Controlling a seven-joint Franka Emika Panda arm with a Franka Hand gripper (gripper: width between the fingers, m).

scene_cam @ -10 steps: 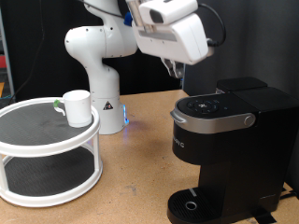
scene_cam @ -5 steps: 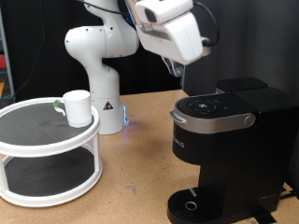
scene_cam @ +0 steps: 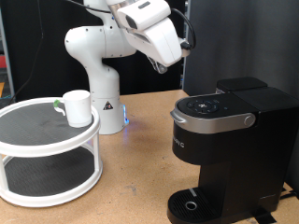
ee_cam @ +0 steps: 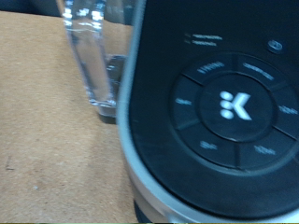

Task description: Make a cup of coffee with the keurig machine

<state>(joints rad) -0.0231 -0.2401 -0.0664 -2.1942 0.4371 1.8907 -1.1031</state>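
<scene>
The keurig machine point(scene_cam: 229, 140) stands on the wooden table at the exterior view's right, lid closed, with its round drip base point(scene_cam: 192, 205) bare. In the wrist view its round button panel point(ee_cam: 229, 107) fills the frame beside my gripper's clear fingers. The white cup point(scene_cam: 77, 107) stands upright on the top tier of a round white stand point(scene_cam: 47, 140) at the exterior view's left. My gripper point(scene_cam: 161, 63) hangs high above the table, up and to the left of the machine's top. Nothing shows between its fingers, and they are at the wrist view's upper left.
The white arm base point(scene_cam: 98, 65) stands at the back between the stand and the machine, with a small blue light at its foot. Bare wooden table point(scene_cam: 131, 177) lies between the stand and the machine. A dark backdrop closes the back.
My hand has swung up and towards the exterior view's left, tilting away from its place over the machine's top. The cup and the machine have not moved.
</scene>
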